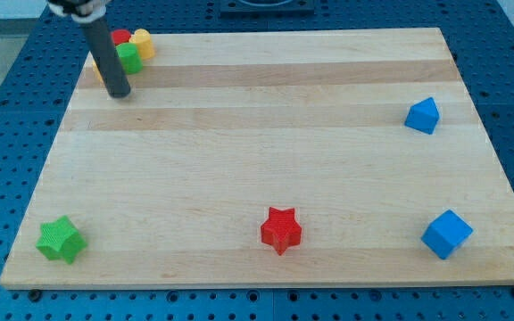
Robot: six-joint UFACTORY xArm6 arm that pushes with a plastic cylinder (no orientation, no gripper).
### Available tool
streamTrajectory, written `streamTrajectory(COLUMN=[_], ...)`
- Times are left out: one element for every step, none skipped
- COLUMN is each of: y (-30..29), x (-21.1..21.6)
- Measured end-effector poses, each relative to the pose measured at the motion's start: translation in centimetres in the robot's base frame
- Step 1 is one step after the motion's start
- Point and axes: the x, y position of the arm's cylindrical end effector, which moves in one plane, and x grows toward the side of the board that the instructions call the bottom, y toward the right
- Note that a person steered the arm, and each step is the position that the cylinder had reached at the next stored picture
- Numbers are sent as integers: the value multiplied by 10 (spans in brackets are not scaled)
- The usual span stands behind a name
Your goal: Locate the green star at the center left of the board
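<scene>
1. Green star point(60, 239) lies near the bottom left corner of the wooden board point(257, 134), alone, well apart from every other block.
2. Nearest to it along the bottom edge sits a red star point(280, 229), around the middle of the board's width.
3. Our rod ends in my tip point(120, 92), which rests on the board near the top left corner, far above the green star. It is a plain rod with nothing to spread or pinch, and it touches no block that we can make out.
4. Just behind the rod is a tight cluster: a green block point(129, 58), a red block point(120, 37) and two yellow blocks point(142, 43), their shapes partly hidden.
5. Two blue blocks sit at the view's right, one upper point(423, 115), one lower point(446, 234).
6. Risk, as we judge it: the green block in the cluster could be mistaken for the target, and a careless start could scatter that cluster.
7. No containers appear.
</scene>
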Motion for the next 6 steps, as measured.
streamTrajectory(y=[32, 83, 68, 13, -11, -47], x=[103, 161, 209, 242, 260, 247])
